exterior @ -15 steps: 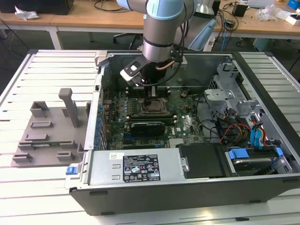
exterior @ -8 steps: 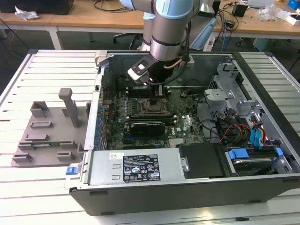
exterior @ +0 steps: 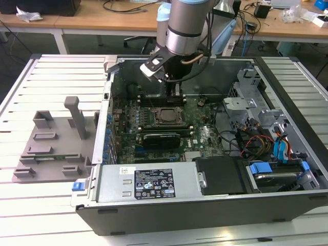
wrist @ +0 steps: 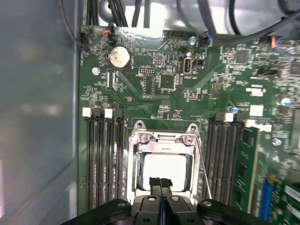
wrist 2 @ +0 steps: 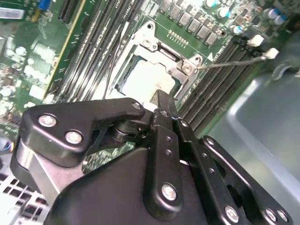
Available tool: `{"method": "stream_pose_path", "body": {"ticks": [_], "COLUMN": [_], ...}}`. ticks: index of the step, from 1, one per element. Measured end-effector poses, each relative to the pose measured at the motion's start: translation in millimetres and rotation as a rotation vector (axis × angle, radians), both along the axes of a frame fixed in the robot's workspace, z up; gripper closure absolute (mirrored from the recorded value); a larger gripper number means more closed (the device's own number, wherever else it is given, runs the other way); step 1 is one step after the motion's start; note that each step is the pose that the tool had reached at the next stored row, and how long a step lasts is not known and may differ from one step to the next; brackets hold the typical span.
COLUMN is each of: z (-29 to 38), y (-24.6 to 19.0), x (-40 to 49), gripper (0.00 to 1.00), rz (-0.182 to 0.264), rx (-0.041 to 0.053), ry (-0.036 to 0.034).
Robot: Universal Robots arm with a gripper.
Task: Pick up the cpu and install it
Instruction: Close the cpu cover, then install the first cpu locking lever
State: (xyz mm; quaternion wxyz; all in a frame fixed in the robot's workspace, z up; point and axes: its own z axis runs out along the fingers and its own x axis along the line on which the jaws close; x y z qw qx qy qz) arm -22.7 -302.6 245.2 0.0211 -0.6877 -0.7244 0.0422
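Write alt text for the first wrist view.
A shut claw hangs over the cpu, a pale square lying in the metal-framed socket of the motherboard. Black memory slots flank the socket.

Open dark-grey metal computer case (exterior: 205, 210) on white slatted counter (exterior: 56, 66); grey plastic tray (exterior: 48, 148) at case's 9 o'clock, exterior view.

Pale wooden desks (exterior: 92, 23) strewn with cables (exterior: 120, 6) line the back, behind a white slatted worktable (exterior: 51, 77).

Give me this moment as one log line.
gripper: shut, just above cpu | cpu: lying in socket | contact: cannot tell
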Motion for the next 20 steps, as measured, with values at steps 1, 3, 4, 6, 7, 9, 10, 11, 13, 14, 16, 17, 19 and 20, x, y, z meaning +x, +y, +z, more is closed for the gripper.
{"method": "stream_pose_path", "body": {"ticks": [1, 3, 4, 6, 7, 9, 10, 11, 13, 14, 16, 17, 19, 20], "z": [3.5, 12.1, 13.1, 13.2, 13.4, 13.5, 13.6, 13.6, 13.7, 13.8, 13.9, 13.9, 14.1, 14.1], "y": [0.0, 0.0, 0.0, 0.0, 0.0, 0.0, 0.0, 0.0, 0.0, 0.0, 0.0, 0.0, 0.0, 0.0], "x": [0.0, 0.0, 0.0, 0.0, 0.0, 0.0, 0.0, 0.0, 0.0, 0.0, 0.0, 0.0, 0.0, 0.0], "gripper": [0.89, 0.89, 0.89, 0.89, 0.89, 0.89, 0.89, 0.89, 0.89, 0.89, 0.89, 0.89, 0.89, 0.89], "rz": [0.000, 0.000, 0.000, 0.000, 0.000, 0.000, 0.000, 0.000, 0.000, 0.000, 0.000, 0.000, 0.004, 0.043], "rx": [0.0000, 0.0000, -0.0001, 0.0003, 0.0000, 0.0001, 0.0001, 0.0001, 0.0000, 0.0000, 0.0001, 0.0000, -0.0001, 0.0000], "ry": [0.0000, 0.0000, 0.0000, -0.0002, 0.0000, -0.0001, 0.0000, 0.0000, 0.0000, 0.0000, 0.0000, 0.0000, 0.0000, 0.0000]}}
